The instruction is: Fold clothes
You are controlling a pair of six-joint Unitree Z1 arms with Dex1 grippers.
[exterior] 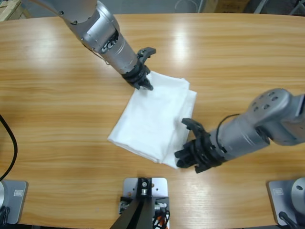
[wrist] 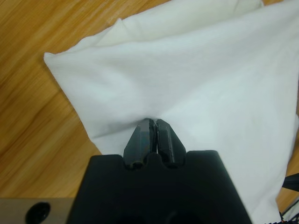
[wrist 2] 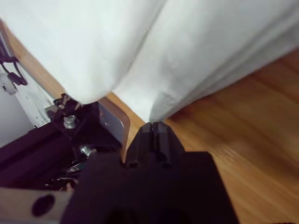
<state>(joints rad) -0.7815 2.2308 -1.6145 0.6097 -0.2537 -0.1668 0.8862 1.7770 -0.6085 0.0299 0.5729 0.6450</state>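
White cotton sits near the middle of the wooden table: the T-shirt, folded into a rough rectangle that lies at a slant, one corner up near the top arm and the opposite edge down towards the rig plate at the bottom.

Up top, the left gripper comes in from the upper left and is right on the shirt's upper corner. Look along the left wrist view and the left gripper has its two black jaws pressed together with a pinch of white fabric drawn up between the tips, the cloth puckering into them. The T-shirt fans out ahead, layered edges showing at the far side.

Down on the lower right, the right gripper reaches in from the right edge and meets the shirt's lower right corner. In the right wrist view the right gripper is closed tight as well, nipping the very tip of a fold, and the T-shirt hangs in raised drapes above the wood.
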